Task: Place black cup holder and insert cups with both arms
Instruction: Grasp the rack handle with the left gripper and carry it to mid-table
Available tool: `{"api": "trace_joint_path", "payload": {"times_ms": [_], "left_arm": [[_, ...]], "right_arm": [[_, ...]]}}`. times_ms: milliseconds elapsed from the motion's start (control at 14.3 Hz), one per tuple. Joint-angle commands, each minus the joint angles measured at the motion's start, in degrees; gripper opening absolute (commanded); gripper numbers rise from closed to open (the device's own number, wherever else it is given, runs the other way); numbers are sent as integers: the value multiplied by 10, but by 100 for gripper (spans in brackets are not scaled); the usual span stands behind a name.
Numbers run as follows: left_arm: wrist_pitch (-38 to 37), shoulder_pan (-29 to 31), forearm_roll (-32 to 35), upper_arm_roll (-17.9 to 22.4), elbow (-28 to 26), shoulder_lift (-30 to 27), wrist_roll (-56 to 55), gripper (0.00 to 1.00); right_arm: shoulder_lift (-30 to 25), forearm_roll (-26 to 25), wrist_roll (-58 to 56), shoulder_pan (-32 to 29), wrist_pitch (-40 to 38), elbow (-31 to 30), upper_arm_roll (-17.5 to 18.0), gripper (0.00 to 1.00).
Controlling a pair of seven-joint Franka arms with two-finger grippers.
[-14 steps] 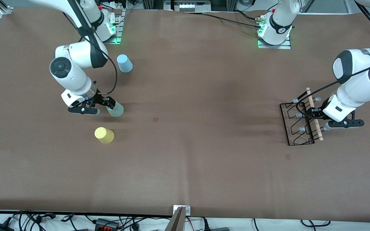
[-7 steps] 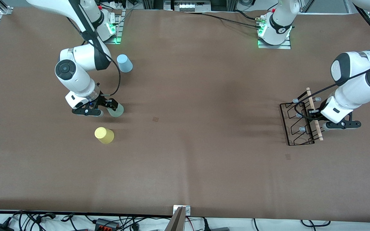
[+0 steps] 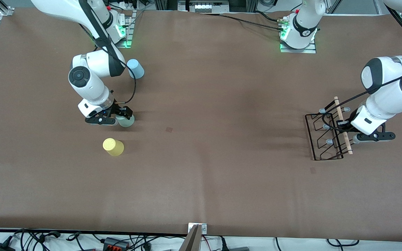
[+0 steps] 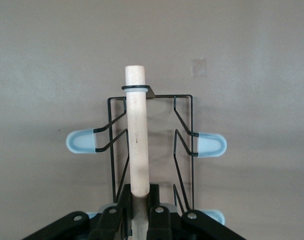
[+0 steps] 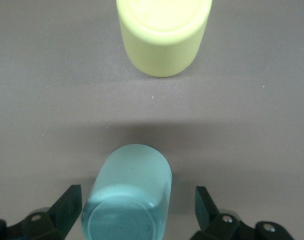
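The black cup holder (image 3: 321,139) is at the left arm's end of the table. My left gripper (image 3: 344,127) is shut on its wooden rod (image 4: 137,135). The left wrist view shows the fingers (image 4: 123,202) clamped on the rod, the wire frame (image 4: 184,125) and the grey-tipped pegs (image 4: 82,141). My right gripper (image 3: 117,118) is open and straddles the pale grey-green cup (image 3: 128,122). In the right wrist view this cup (image 5: 129,195) sits between the spread fingers (image 5: 67,205) without touching them. The yellow cup (image 3: 113,146) stands nearer the camera, the light blue cup (image 3: 135,68) farther away.
The brown table cover (image 3: 222,104) lies bare between the cups and the holder. The arm bases (image 3: 297,38) stand along the table's back edge. Cables (image 3: 117,240) run along the front edge.
My right gripper has moved over the grey-green cup and now straddles it. My left gripper and the holder have shifted slightly.
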Motion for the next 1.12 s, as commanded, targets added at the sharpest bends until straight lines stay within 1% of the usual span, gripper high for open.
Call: {"api": "trace_joint_path", "payload": {"times_ms": [0, 70, 209, 349, 419, 488, 558, 628, 698, 767, 837, 907, 1047], "left_arm": [[-22, 5, 10, -11, 44, -6, 23, 1], [-40, -1, 10, -13, 63, -7, 29, 1], [-100, -16, 10, -22, 105, -4, 33, 1], [-136, -26, 10, -53, 119, -3, 28, 1], [-141, -27, 9, -78, 124, -3, 24, 1], [-142, -27, 5, -101, 125, 1, 22, 1], [-142, -32, 5, -118, 125, 5, 17, 1], [-142, -44, 5, -134, 125, 13, 5, 1], [-141, -61, 5, -150, 126, 15, -27, 1], [-141, -85, 4, -157, 127, 15, -76, 1], [-141, -114, 5, -157, 133, 22, -133, 1], [-141, -135, 5, -158, 145, 39, -169, 1], [-141, -196, 4, -159, 187, 69, -188, 1]], "right_arm": [[-1, 1, 5, 10, 14, -13, 0, 100], [-1, 1, 5, 10, 14, -15, 0, 100], [-1, 1, 5, 10, 13, -22, 1, 100], [-2, 1, 1, 10, 13, -22, 1, 100], [-2, 1, -4, 9, 13, -22, 0, 100], [-2, 1, -4, 7, 9, -19, 1, 78], [-3, 1, -5, 6, 9, -18, 0, 51], [-5, 1, -7, 5, 6, -17, 0, 31], [-9, 1, -8, 5, -4, -16, 0, 19], [-15, 0, -9, 5, -23, -10, 0, 13], [-24, 0, -11, 5, -42, -5, 0, 9], [-42, -1, -12, 5, -67, -2, 0, 9], [-88, -1, -33, 3, -124, -2, 0, 9]]}}
